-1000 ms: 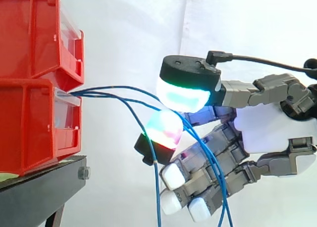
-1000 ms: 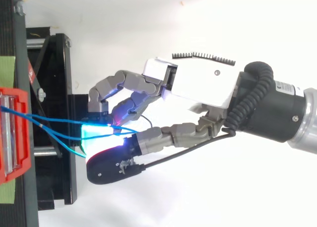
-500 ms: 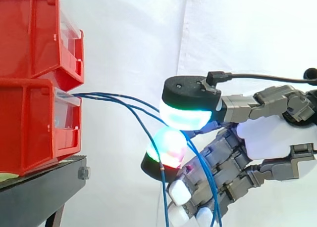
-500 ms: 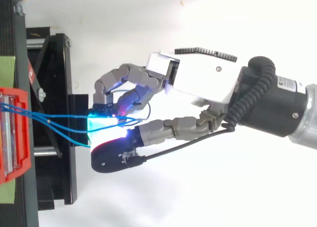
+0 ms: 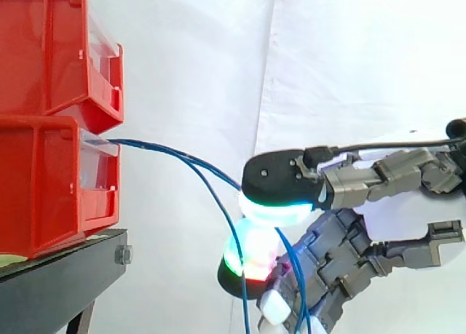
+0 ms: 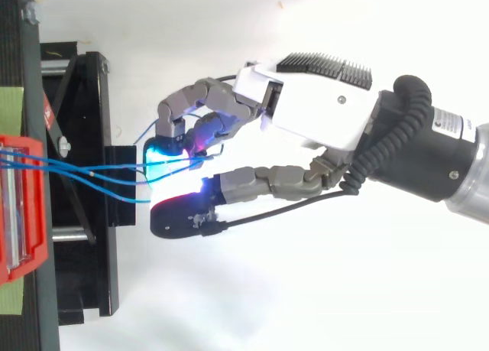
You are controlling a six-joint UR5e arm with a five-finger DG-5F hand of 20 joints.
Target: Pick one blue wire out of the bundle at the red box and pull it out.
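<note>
Several thin blue wires point(image 5: 175, 156) come out of the clear front of the lower red box point(image 5: 51, 181) and run right and downward to my hand point(image 6: 321, 110). My hand point(image 5: 397, 217) hangs low to the right of the box, shut, with a green-glowing pad point(image 5: 280, 199) pressed down over a red-green pad point(image 5: 251, 257). The blue wire passes between those two pads, then drops below them. From above, the wires point(image 6: 84, 171) fan slightly from the red box point(image 6: 23, 206) into the cyan glow at the fingertips point(image 6: 164, 148).
A second red bin point(image 5: 51, 50) sits on top of the lower one. Both rest on a black stand point(image 5: 58, 283) whose frame point(image 6: 92, 290) lies below the wires. A white curtain hangs behind.
My hand has sunk lower and drawn a little away from the box, staying shut on the wire. The wires now slope more steeply down from the box.
</note>
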